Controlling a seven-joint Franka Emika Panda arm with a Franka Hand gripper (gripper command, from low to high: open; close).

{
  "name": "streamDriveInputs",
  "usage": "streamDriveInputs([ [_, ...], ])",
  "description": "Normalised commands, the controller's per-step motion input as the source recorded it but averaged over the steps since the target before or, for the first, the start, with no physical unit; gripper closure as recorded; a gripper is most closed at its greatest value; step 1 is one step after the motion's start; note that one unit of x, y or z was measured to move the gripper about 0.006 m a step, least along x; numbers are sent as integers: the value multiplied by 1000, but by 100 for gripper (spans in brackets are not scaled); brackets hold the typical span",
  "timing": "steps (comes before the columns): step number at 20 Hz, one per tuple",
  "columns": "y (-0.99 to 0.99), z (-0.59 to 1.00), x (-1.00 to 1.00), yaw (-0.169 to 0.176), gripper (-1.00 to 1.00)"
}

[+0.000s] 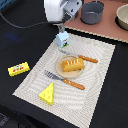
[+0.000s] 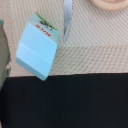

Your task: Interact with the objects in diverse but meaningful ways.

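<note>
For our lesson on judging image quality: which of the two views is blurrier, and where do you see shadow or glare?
Wrist view: soft throughout, the print on the milk carton unreadable, and the knife blade shows a pale sheen. Exterior view: sharper but coarse; the gripper casts a faint shadow near the carton, and the bread loaf is evenly lit.

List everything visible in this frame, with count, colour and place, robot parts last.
placemat: 1, beige woven, centre of the dark table.
plate: 1, pale, mid-placemat.
bread loaf: 1, orange-brown, on the plate.
knife: 1, orange handle, beyond the plate.
fork: 1, orange handle, in front of the plate.
milk carton: 1, pale blue, placemat's far edge.
cheese wedge: 1, yellow, placemat's near corner.
flat box: 1, yellow, off the placemat, exterior view's left.
pan: 1, dark grey, far back.
gripper: 1, white, above the carton; jaws unclear.
</note>
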Motion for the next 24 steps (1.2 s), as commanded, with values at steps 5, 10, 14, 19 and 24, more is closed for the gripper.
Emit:
streamDriveInputs([
  [5, -303, 50, 514, 52, -100],
  [10, -327, 94, 729, 0, -100],
  [14, -363, 101, 739, 0, -100],
  [19, -355, 81, 703, 2, -100],
  [24, -358, 22, 639, 19, -100],
])
